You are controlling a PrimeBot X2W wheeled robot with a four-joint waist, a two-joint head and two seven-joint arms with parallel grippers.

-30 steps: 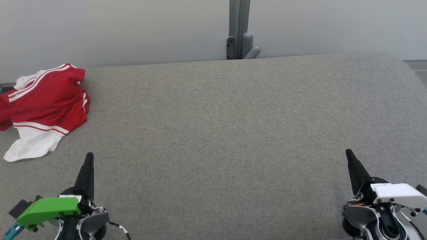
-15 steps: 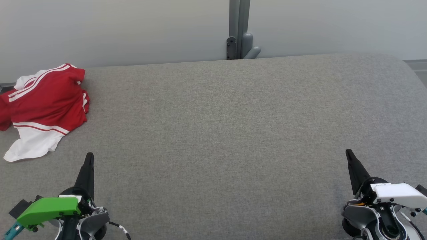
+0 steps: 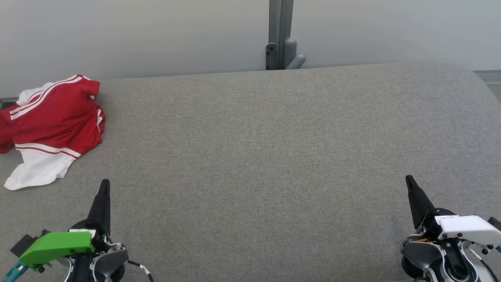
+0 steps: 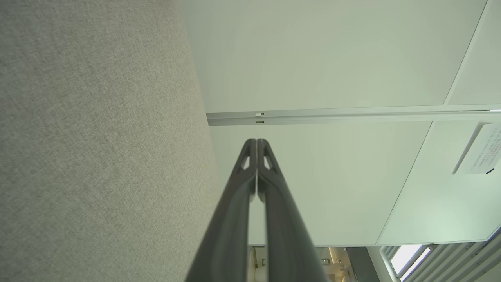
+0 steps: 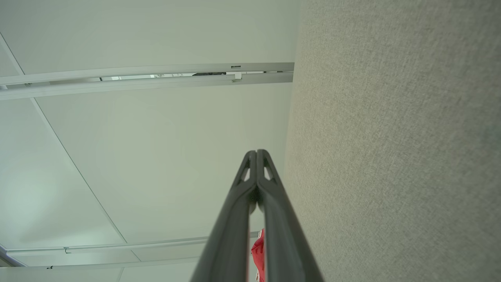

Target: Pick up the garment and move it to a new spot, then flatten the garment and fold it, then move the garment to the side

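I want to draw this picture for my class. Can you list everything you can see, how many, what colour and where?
sports shirt: one, red with white stripes and a white part, crumpled at the far left of the padded top
padded top: one, grey fabric, spread out before the robot
wall panels: two in the head view, pale grey, behind the padded top
post: one, grey metal, upright between the panels
paper notice: one, white, on the wall in the left wrist view
left gripper: one, dark, shut and holding nothing, green cover, lower left
right gripper: one, dark, shut and holding nothing, white cover, lower right
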